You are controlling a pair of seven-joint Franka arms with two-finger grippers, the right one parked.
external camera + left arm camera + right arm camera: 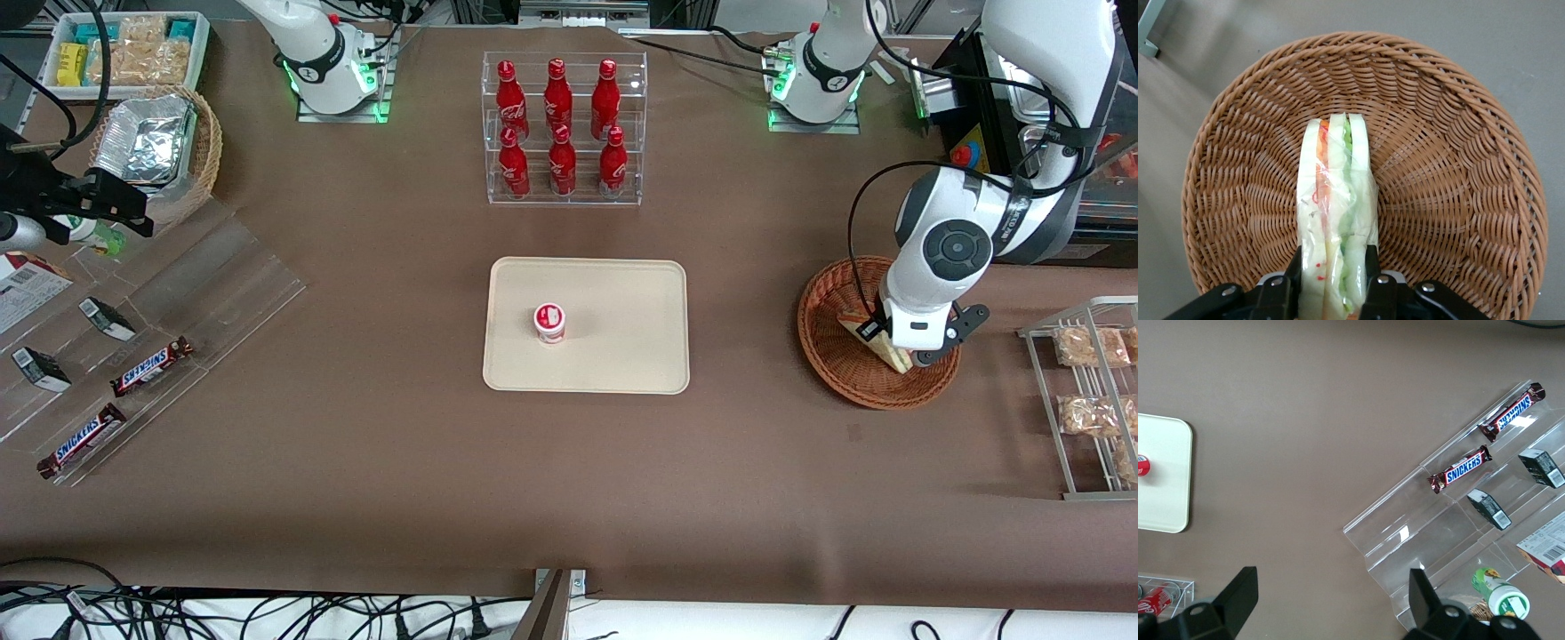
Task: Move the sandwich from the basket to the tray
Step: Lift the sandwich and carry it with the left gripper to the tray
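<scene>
Closest to the front camera is bare brown tabletop; at right of frame the left arm's gripper [1333, 277] sits down in the round reddish-brown wicker basket [822, 356], fingers pressed on either side of the plastic-wrapped wedge sandwich [1335, 213], which seems barely raised, if at all. So the grasp is made; next comes a straight lift, then a carry to the cream rectangular tray [622, 302] at centre, avoiding the small red-lidded cup [549, 322].
</scene>
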